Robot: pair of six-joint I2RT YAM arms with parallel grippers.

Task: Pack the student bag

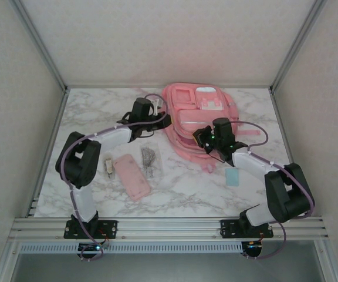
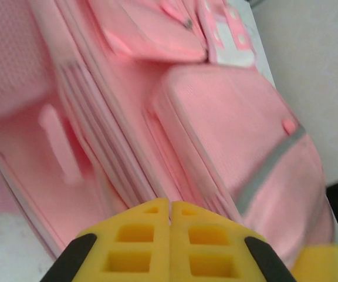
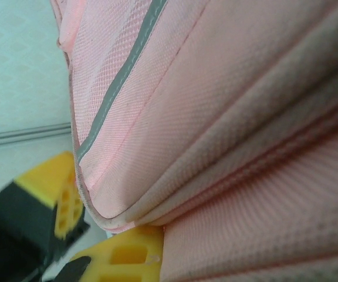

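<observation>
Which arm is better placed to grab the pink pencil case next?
Probably the left. The pencil case lies on the left arm's side of the table, away from the left fingers, while the right fingers are pinching the student bag fabric.

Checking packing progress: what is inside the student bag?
Of the student bag only pink outer fabric and front pockets show; its inside is covered, so contents cannot be seen.
</observation>
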